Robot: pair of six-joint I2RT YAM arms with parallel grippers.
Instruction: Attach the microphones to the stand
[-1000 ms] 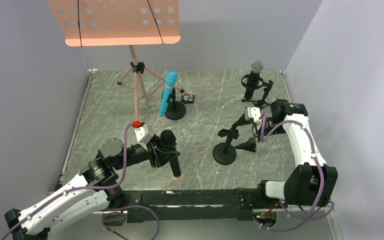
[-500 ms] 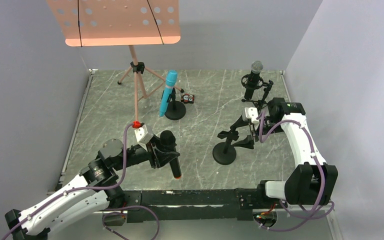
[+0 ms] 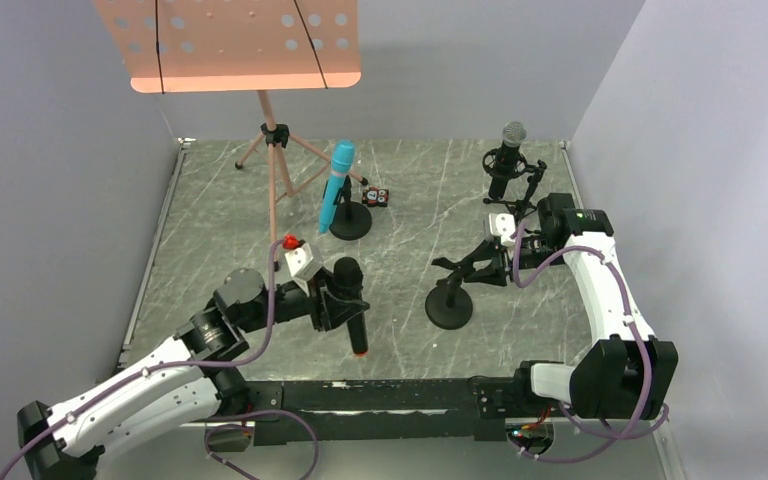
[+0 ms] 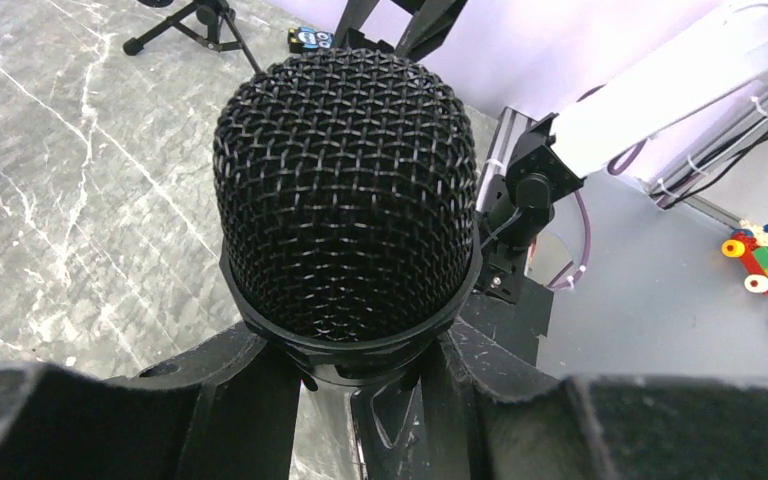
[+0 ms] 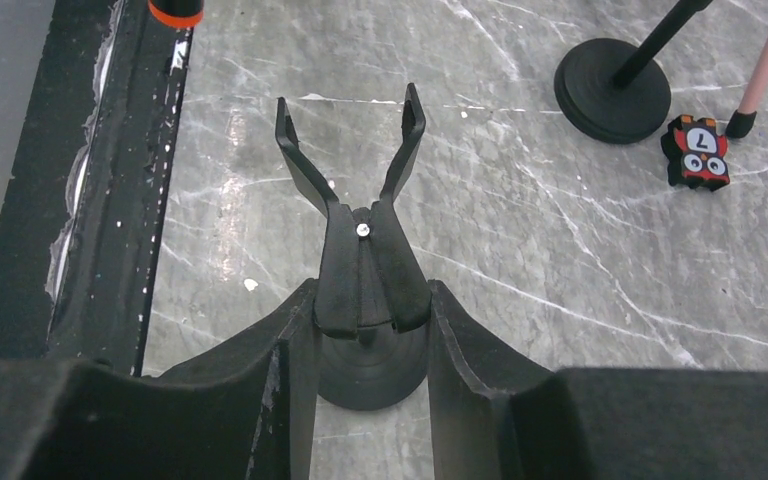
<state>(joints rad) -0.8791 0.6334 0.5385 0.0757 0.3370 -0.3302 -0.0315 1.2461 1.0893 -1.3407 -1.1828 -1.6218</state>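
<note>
My left gripper is shut on the black microphone with the orange end, held upright at the front left; its black mesh head fills the left wrist view above my gripper. My right gripper is shut on the rear handles of the clip of the empty black stand, whose two prongs stand spread. The blue microphone leans in a stand at the back centre. The silver-headed microphone sits in a stand at the back right.
A pink music stand on a tripod rises at the back left. A small toy block lies beside the blue microphone's round base. Grey walls close in three sides; a black rail runs along the front.
My right gripper has closed from wide open onto the stand's clip, and the clip's prongs now stand spread. My left arm has shifted slightly right and forward with the microphone.
</note>
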